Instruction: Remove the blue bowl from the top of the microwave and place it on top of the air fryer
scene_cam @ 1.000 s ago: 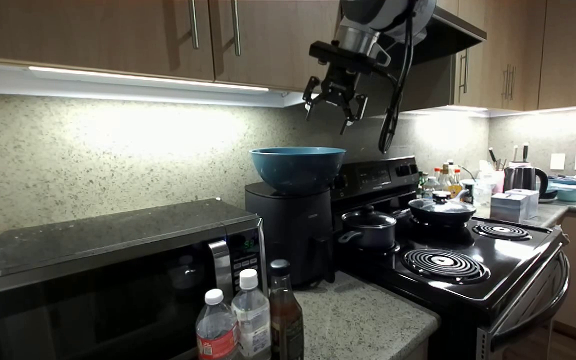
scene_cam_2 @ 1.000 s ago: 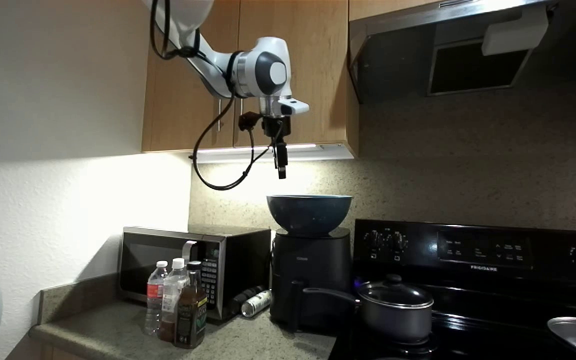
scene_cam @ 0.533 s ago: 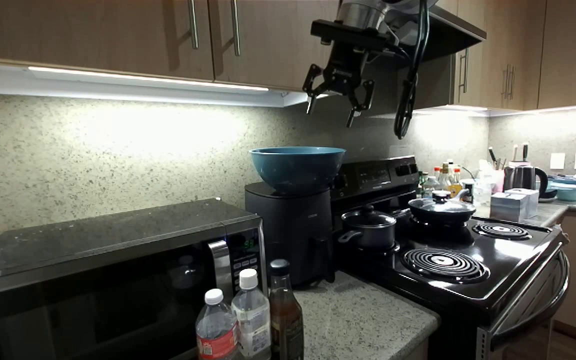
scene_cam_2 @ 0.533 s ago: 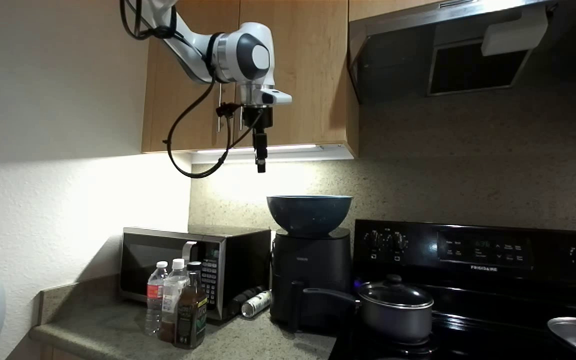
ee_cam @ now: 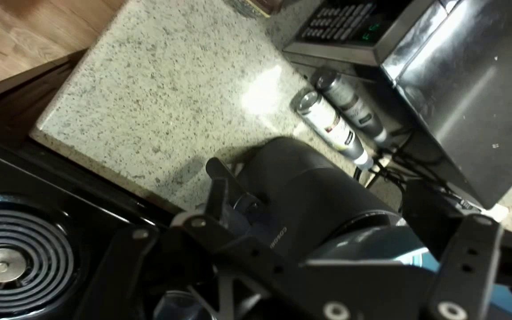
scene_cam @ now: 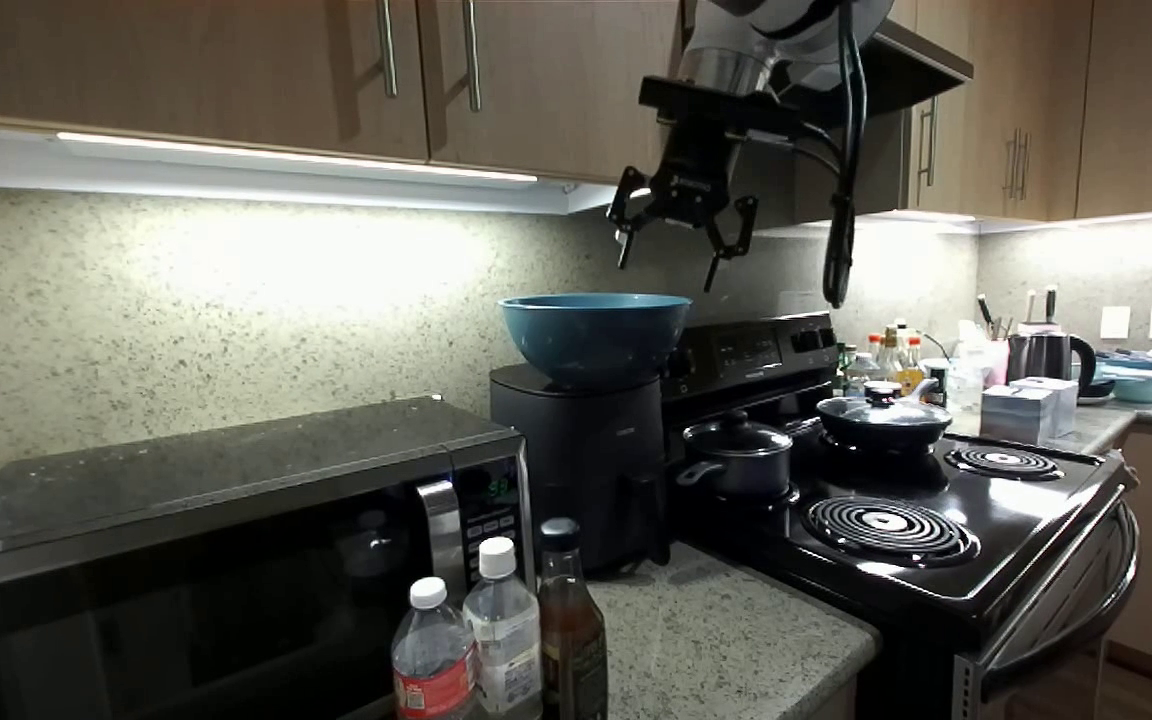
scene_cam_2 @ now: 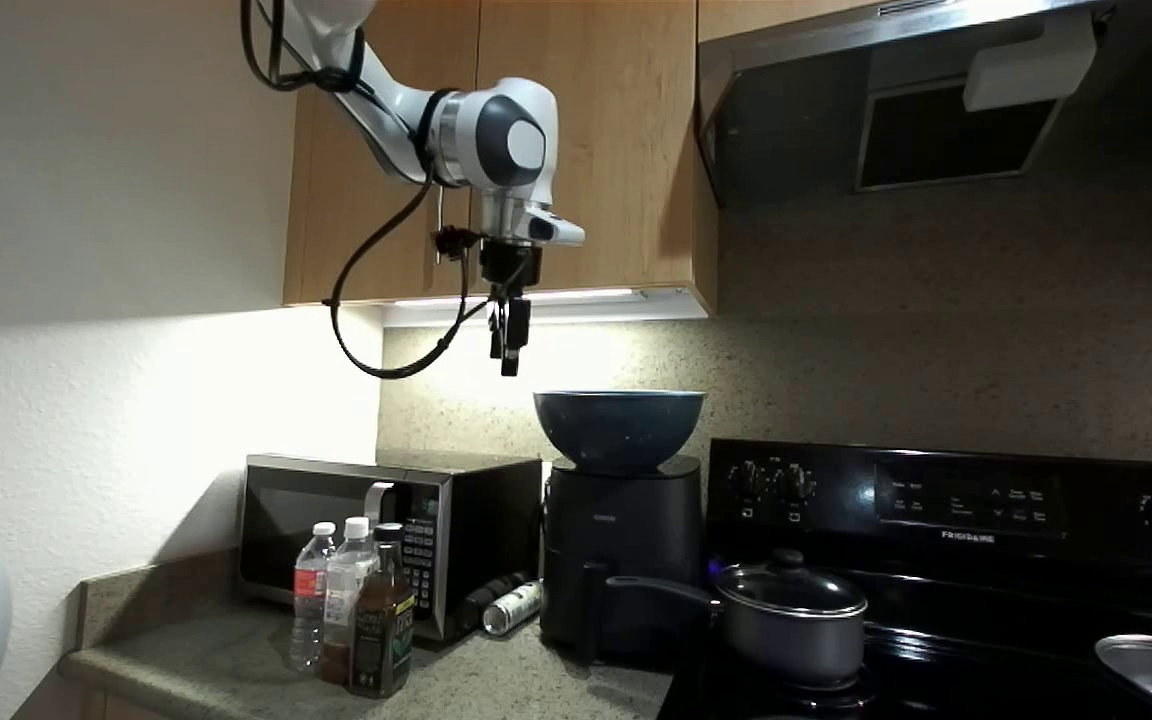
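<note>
Blue bowl (scene_cam: 596, 343) (glossy), wide & rnd.

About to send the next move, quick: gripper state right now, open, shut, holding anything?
Gripper: open, holding nothing; the blue bowl sits on the air fryer, not touched by the gripper.

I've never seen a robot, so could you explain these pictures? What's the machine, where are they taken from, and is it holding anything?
That's a robot arm, ending in a gripper, its two-fingered hand. The wide pictures come from two cameras outside the robot; the close-up is taken from its wrist. On the counter sit a microwave, three upright bottles and an air fryer with a blue bowl on top. A stove stands next to the air fryer. The gripper is open, clear of the bowl, and holds nothing.
</note>
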